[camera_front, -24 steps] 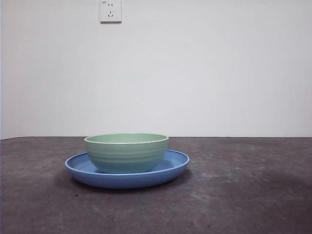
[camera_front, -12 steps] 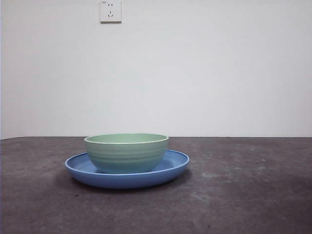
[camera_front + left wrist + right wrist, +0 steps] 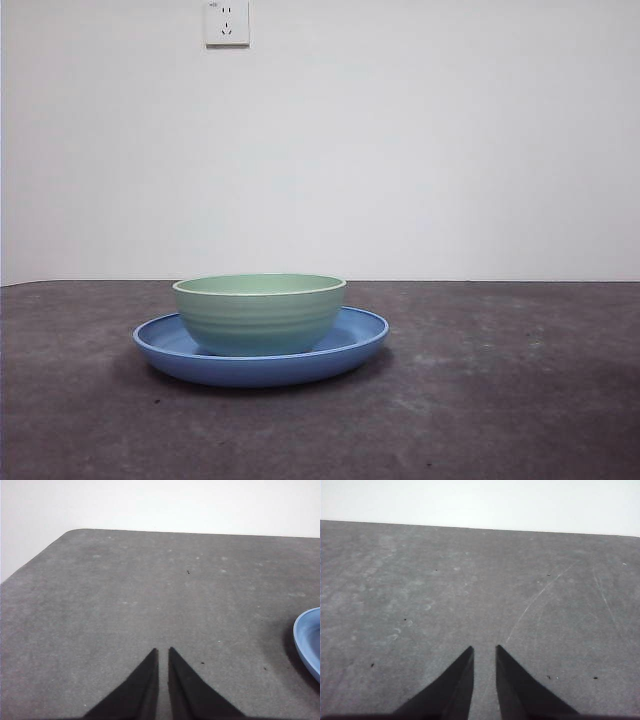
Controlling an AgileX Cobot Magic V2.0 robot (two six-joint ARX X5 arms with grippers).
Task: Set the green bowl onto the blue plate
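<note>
The green bowl (image 3: 259,312) stands upright inside the blue plate (image 3: 362,340), left of the table's middle in the front view. Neither gripper touches them, and no arm shows in the front view. My left gripper (image 3: 162,651) hovers over bare table, its jaws shut with nothing between them; an edge of the blue plate (image 3: 307,640) shows off to its side, some way off. My right gripper (image 3: 484,649) is also shut and holds nothing, over bare scratched table, with neither bowl nor plate in its view.
The dark grey table (image 3: 500,400) runs back to a white wall with a power socket (image 3: 227,22) high up. The left wrist view shows a rounded table corner (image 3: 75,532).
</note>
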